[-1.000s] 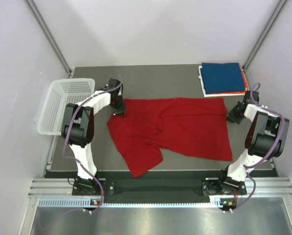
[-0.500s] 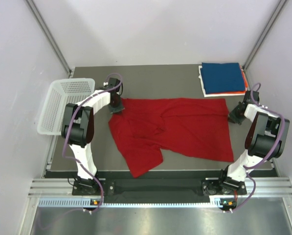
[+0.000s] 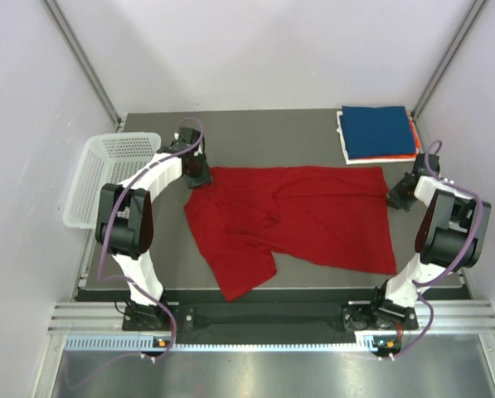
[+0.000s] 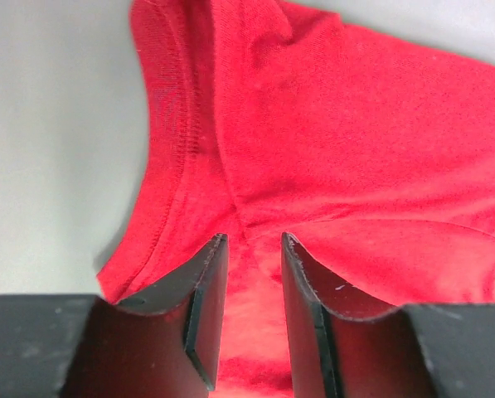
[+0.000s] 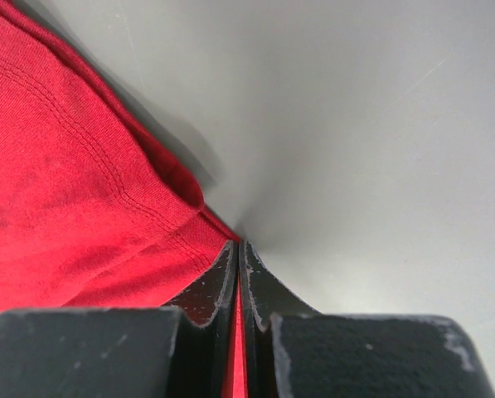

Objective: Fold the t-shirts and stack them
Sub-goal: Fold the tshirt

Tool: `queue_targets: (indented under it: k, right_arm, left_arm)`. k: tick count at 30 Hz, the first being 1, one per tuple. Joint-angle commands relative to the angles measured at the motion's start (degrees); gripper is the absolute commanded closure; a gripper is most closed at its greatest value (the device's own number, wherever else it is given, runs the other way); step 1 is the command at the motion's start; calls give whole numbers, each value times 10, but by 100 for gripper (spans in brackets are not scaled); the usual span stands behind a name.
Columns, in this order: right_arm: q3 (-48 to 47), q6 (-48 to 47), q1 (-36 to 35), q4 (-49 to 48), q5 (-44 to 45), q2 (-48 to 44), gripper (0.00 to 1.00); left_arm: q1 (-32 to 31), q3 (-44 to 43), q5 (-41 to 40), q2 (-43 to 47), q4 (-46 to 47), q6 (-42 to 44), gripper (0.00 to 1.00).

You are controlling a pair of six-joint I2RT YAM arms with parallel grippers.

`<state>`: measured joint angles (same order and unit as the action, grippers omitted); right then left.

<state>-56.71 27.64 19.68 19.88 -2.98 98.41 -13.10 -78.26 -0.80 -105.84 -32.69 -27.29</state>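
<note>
A large red t-shirt (image 3: 313, 215) lies spread across the middle of the table, partly creased, with a flap folded toward the front left. My left gripper (image 3: 199, 178) is at its far left corner. In the left wrist view the left gripper (image 4: 253, 240) is open, and the red cloth (image 4: 355, 149) lies flat below the gap. My right gripper (image 3: 394, 196) is at the shirt's far right corner. The right wrist view shows this gripper (image 5: 237, 246) shut on a thin edge of the red t-shirt (image 5: 65, 191). Folded t-shirts are stacked at the back right: dark blue (image 3: 381, 131) on top, orange (image 3: 414, 133) and white (image 3: 344, 143) edges below.
A white mesh basket (image 3: 106, 174) hangs over the table's left edge, just left of the left arm. The folded stack sits close behind the right gripper. Grey walls and slanted frame posts close in the back and sides.
The left gripper has opened and let go of the shirt's far left corner, which now lies on the table. The right gripper has stayed shut on its corner.
</note>
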Motion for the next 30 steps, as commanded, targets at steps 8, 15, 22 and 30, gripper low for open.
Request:
queue_targets:
  k: [8, 15, 22, 30]
  right_arm:
    - [-4, -18, 10, 28, 16, 5, 100]
    - [3, -17, 10, 24, 17, 5, 100]
    - [0, -18, 10, 25, 18, 5, 100]
    - [5, -13, 11, 29, 53, 2, 100]
  left_arm:
    - [8, 31, 47, -21, 46, -24, 58]
    - [8, 29, 32, -34, 52, -29, 62]
    - [8, 12, 21, -51, 40, -25, 87]
    - [9, -28, -18, -65, 1, -13, 100]
